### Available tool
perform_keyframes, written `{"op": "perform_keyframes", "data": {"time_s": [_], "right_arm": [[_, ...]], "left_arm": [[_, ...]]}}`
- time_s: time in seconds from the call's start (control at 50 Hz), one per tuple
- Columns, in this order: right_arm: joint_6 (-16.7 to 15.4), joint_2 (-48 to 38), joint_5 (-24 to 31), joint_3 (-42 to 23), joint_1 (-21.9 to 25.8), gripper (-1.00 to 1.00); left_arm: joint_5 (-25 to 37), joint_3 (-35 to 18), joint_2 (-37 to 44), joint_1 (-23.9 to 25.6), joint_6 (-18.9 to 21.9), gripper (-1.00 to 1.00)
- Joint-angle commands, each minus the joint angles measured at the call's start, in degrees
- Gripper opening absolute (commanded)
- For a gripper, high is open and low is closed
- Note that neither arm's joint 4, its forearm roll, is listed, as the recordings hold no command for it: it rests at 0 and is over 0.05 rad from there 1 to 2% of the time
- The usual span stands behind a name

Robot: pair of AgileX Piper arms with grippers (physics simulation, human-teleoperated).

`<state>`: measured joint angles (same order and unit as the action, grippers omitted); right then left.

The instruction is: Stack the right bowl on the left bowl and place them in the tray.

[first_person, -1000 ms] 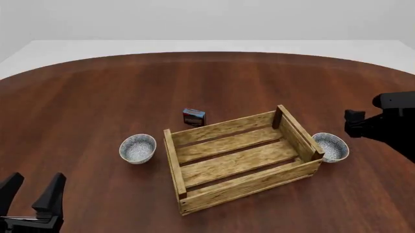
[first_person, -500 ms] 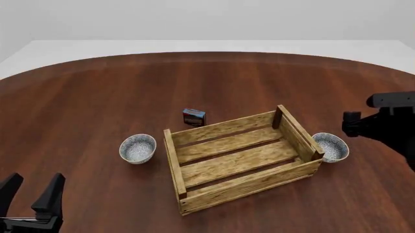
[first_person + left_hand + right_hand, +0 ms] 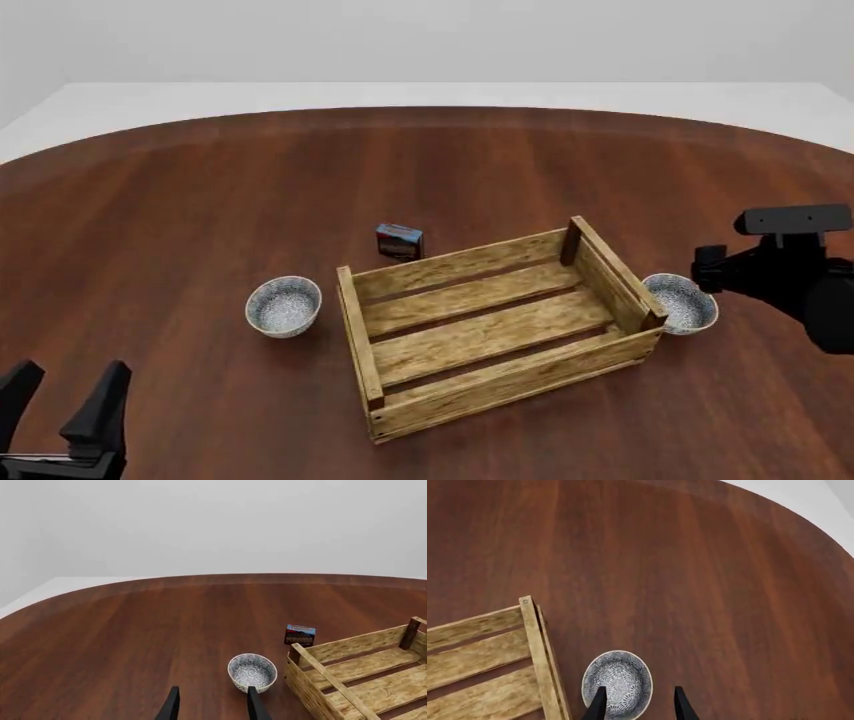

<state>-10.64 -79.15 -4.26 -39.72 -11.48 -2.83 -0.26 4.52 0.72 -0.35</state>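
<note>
The left bowl (image 3: 283,305), whitish-grey with blue speckles inside, stands on the table left of the tray (image 3: 521,385), a light-wood slatted crate. The right bowl (image 3: 681,303) stands against the tray's right outer wall. My right arm (image 3: 781,270) hovers just right of that bowl. In the right wrist view the right gripper (image 3: 638,706) is open, one finger over the right bowl's (image 3: 617,682) rim and the other past it. My left gripper (image 3: 60,410) is open near the table's front left, well short of the left bowl (image 3: 252,671). The tray is empty.
A small dark blue-red box (image 3: 399,241) stands upright just behind the tray's back left corner, also seen as the box (image 3: 299,634) in the left wrist view. Round brown wooden table (image 3: 427,170); its far edge meets white floor.
The right arm has moved left and lower, closing in on the right bowl. The left gripper has sunk slightly at the frame's bottom. Bowls, tray and box are unmoved.
</note>
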Motion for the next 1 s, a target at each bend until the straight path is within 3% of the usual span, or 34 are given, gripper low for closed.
{"op": "perform_keyframes", "data": {"time_s": [0.02, 1.0], "right_arm": [[-0.23, -4.65, -2.94, 0.06, -0.61, 1.00], [-0.78, -23.05, -14.59, -0.23, -2.71, 1.00]], "left_arm": [[0.59, 0.04, -0.64, 0.04, 0.10, 1.00], [0.42, 0.20, -0.49, 0.49, 0.09, 1.00]]}}
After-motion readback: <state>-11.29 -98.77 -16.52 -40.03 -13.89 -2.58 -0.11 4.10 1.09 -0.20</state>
